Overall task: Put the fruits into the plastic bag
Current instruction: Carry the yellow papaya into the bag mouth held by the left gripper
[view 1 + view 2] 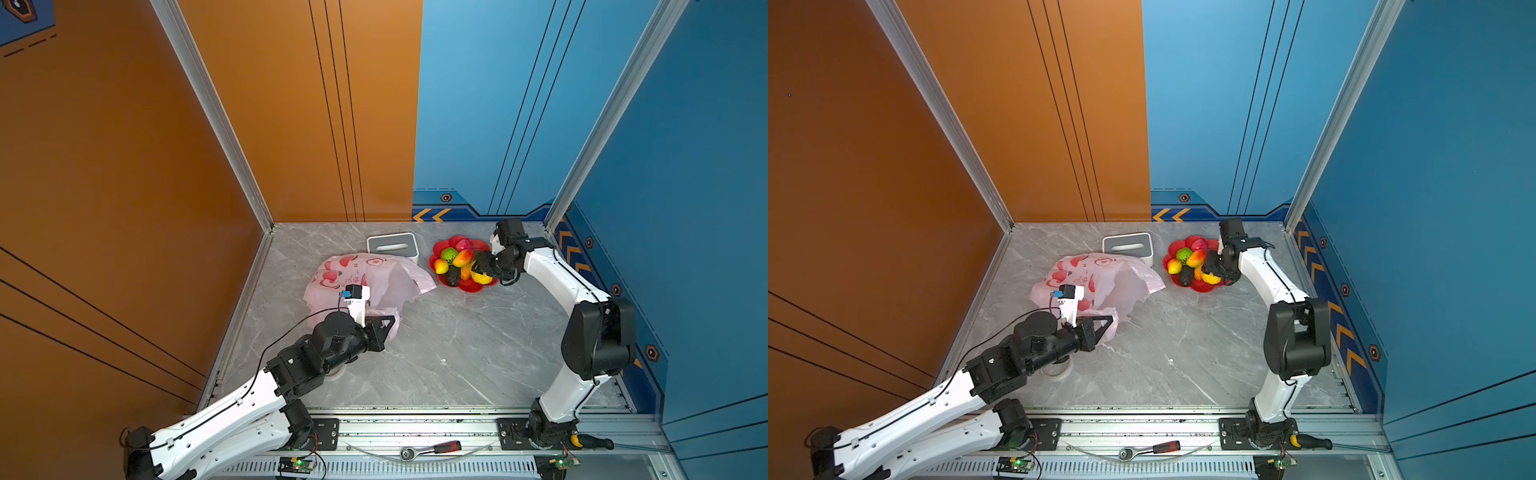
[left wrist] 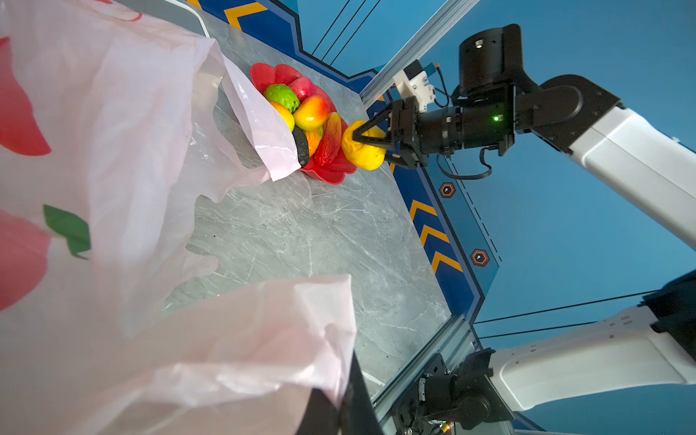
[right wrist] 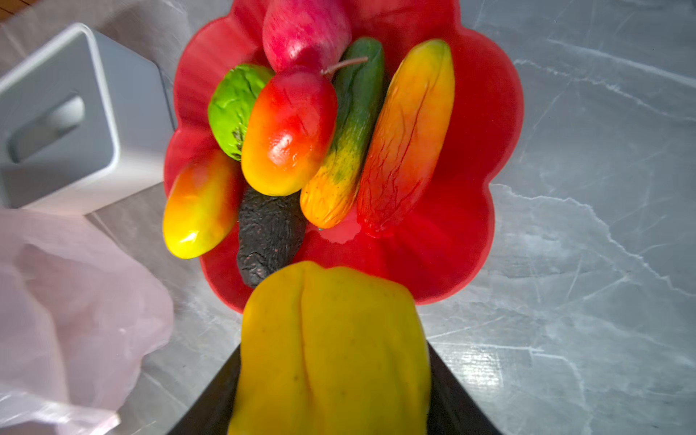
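Note:
Several fruits (image 1: 455, 259) are heaped in a red flower-shaped dish (image 1: 471, 287) at the back right: yellow-red mango shapes (image 3: 288, 132), a green round one (image 3: 231, 109), a dark avocado (image 3: 269, 233) and a pink-red one (image 3: 305, 30). My right gripper (image 1: 478, 271) is shut on a yellow fruit (image 3: 331, 350) at the dish's near rim; the left wrist view shows that yellow fruit (image 2: 362, 151) between black fingers. The plastic bag (image 1: 374, 278) lies crumpled left of the dish. My left gripper (image 1: 388, 322) is shut on the bag's near edge (image 2: 324, 339).
A white-and-grey tissue box (image 1: 392, 246) stands behind the bag, close to the dish. A tape roll (image 1: 1057, 371) lies under the left arm. A ratchet wrench (image 1: 430, 450) and a screwdriver (image 1: 590, 441) rest on the front rail. Walls close in the table's back and sides.

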Tool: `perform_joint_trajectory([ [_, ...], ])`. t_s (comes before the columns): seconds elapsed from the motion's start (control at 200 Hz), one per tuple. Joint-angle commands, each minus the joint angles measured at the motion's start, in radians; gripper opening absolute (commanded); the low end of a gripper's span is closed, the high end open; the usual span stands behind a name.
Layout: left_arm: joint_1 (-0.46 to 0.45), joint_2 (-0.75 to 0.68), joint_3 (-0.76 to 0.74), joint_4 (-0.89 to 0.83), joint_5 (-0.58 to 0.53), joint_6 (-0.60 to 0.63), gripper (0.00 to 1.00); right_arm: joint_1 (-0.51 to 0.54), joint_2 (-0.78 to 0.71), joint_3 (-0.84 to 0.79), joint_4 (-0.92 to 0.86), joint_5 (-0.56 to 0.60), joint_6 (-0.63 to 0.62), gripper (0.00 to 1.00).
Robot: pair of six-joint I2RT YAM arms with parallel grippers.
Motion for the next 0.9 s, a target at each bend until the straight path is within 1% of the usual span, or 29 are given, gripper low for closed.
perform_joint_trajectory([
  [0.0, 0.012, -0.009, 0.027, 0.021, 0.021, -0.009, 0.0, -0.016, -0.091, -0.054, 0.08, -0.207, 0.085, 0.54],
  [0.11, 0.012, -0.016, 0.025, 0.021, 0.022, -0.011, 0.0, 0.004, -0.173, -0.116, 0.154, -0.35, 0.15, 0.54],
  [0.21, 0.014, -0.019, 0.021, 0.023, 0.022, -0.011, 0.0, 0.076, -0.228, -0.186, 0.262, -0.461, 0.242, 0.54],
  [0.265, 0.014, -0.018, 0.019, 0.032, 0.024, -0.012, 0.0, 0.136, -0.242, -0.202, 0.289, -0.476, 0.268, 0.54],
  [0.37, 0.015, -0.009, 0.019, 0.05, 0.032, -0.015, 0.0, 0.258, -0.239, -0.228, 0.383, -0.462, 0.337, 0.54],
  [0.471, 0.014, -0.005, 0.018, 0.062, 0.038, -0.018, 0.0, 0.353, -0.183, -0.235, 0.5, -0.46, 0.415, 0.54],
  [0.546, 0.015, -0.008, 0.012, 0.075, 0.038, -0.022, 0.0, 0.398, -0.118, -0.227, 0.569, -0.454, 0.463, 0.54],
  [0.681, 0.014, -0.013, 0.004, 0.101, 0.031, -0.028, 0.0, 0.442, -0.002, -0.211, 0.71, -0.447, 0.554, 0.54],
  [0.896, 0.013, 0.024, 0.004, 0.144, 0.049, -0.032, 0.0, 0.501, 0.183, -0.127, 0.816, -0.438, 0.633, 0.54],
])
